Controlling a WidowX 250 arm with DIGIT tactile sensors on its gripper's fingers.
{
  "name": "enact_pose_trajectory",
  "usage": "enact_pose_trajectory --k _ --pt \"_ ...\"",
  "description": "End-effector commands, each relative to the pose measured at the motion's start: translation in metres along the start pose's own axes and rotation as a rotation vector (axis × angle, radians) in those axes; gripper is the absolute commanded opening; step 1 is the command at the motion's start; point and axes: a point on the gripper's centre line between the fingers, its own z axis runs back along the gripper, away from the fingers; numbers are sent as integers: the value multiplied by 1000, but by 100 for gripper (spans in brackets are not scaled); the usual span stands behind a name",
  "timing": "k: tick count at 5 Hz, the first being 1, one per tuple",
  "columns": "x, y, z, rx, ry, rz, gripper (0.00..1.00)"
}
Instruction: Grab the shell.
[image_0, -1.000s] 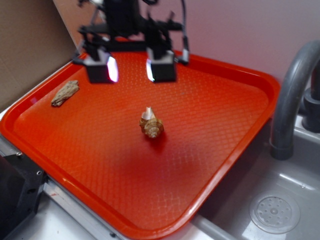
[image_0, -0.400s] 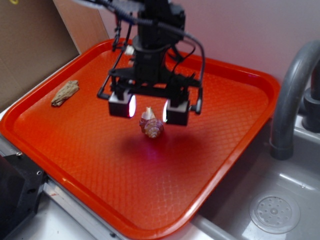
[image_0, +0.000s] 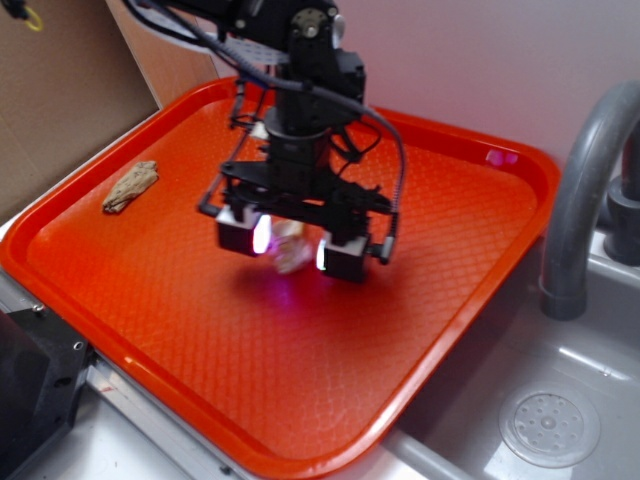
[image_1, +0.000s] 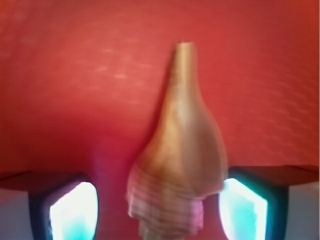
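Observation:
The shell (image_0: 291, 252), tan and cream with ribbed whorls, lies near the middle of the red tray (image_0: 450, 230). My gripper (image_0: 291, 247) is lowered over it and open, one lit finger on each side, and most of the shell shows between them in the exterior view. In the wrist view the shell (image_1: 177, 165) fills the centre with its narrow tip pointing away. It sits between the two glowing pads of the gripper (image_1: 159, 212). The right pad (image_1: 243, 210) is close to the shell's side, and a gap shows at the left pad (image_1: 73, 212).
A flat grey-brown rough piece (image_0: 130, 186) lies at the tray's left end. A grey faucet (image_0: 580, 200) and sink with drain (image_0: 550, 425) stand to the right. Brown cardboard (image_0: 60, 100) rises behind the tray on the left.
My gripper dropped down over the shell, its fingers now straddling it. The shell has moved slightly to the left.

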Motion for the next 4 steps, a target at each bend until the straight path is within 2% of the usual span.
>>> enact_pose_trajectory --k 1,2,3,4 --pt "4 -5 -21 -20 24 -184 0" --pt "3 -5 -18 5 -3 -181 0" --pt "7 -1 10 -16 -29 -254 0" --pt "18 18 57 -90 -97 -325 0"
